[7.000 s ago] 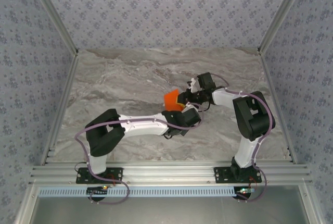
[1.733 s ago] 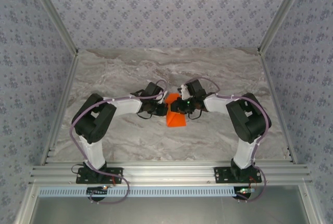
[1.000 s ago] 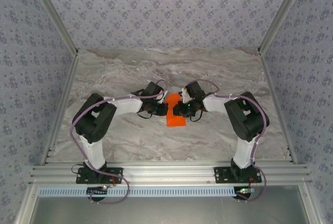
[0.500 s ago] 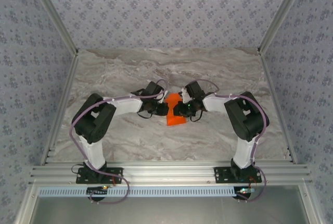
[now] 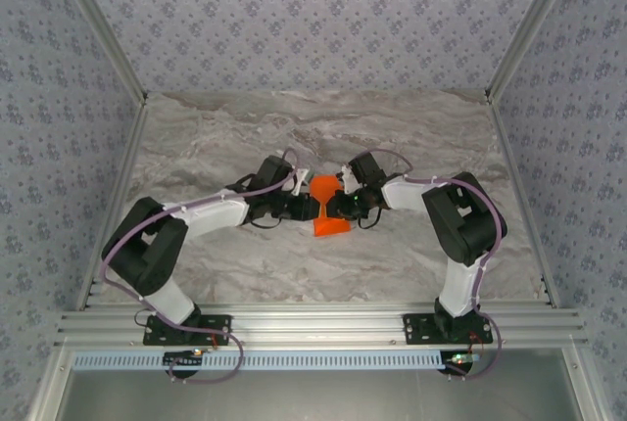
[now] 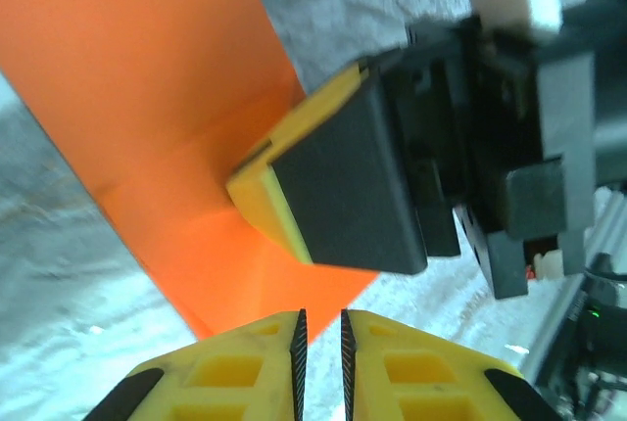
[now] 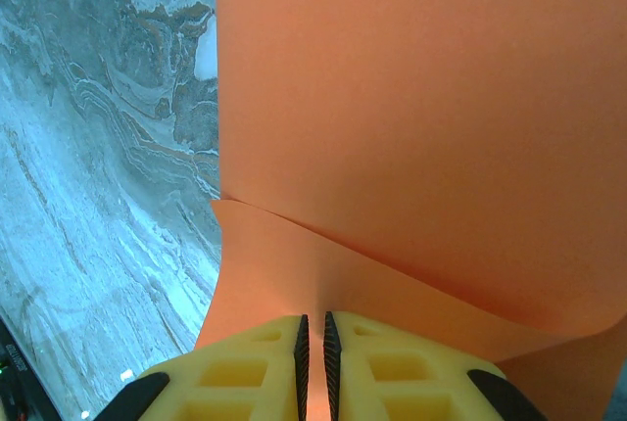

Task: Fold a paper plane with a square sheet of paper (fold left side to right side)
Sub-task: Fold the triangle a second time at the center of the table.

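Between both jaws: square sheet of paper (image 5: pixel 330 208) creased, part-folded, no dart yet | right gripper (image 7: pixel 313 318) near-closed on top of it | left gripper (image 6: pixel 320 313) near-closed at its edge, grip unclear

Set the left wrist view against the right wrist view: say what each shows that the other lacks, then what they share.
Left wrist view: the left gripper, its fingers a slit apart with nothing between them, and the right gripper seen from outside, its black-padded finger lying on the paper beside a crease.
Right wrist view: the right gripper's own fingertips a slit apart over the paper's surface, and one flap overlapping a lower layer.
Both: the orange paper, the marble table and the right gripper at the paper.
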Motion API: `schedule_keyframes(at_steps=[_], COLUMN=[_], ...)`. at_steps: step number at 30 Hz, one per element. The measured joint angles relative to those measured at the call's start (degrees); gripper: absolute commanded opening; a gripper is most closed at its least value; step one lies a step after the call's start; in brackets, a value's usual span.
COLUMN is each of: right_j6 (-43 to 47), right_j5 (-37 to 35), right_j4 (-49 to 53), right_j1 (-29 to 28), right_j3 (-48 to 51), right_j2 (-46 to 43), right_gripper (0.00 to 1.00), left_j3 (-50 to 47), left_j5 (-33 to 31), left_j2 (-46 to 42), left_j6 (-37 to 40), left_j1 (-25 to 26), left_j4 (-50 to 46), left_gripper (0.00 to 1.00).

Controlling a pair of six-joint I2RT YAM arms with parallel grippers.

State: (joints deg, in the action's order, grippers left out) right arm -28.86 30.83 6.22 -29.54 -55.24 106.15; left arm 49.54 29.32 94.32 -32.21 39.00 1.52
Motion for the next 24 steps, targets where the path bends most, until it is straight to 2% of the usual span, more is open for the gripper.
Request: schedule_keyframes(at_steps=[7,24], right_j6=[0.0,0.2], right_j5=[0.0,0.0], right_j4=[0.0,0.4], right_j1=[0.0,0.0], right_j3=[0.0,-0.2], right_j2=[0.0,0.0], right_gripper=[0.15,0.15], left_j3=[-0.3,0.3], left_j5=[4.4,4.5], left_j2=[4.5,9.0], left_j6=[-4.1,-4.3], left_j1=[1.3,1.6], left_j4=[4.0,2.6], left_gripper=[0.18,0.18])
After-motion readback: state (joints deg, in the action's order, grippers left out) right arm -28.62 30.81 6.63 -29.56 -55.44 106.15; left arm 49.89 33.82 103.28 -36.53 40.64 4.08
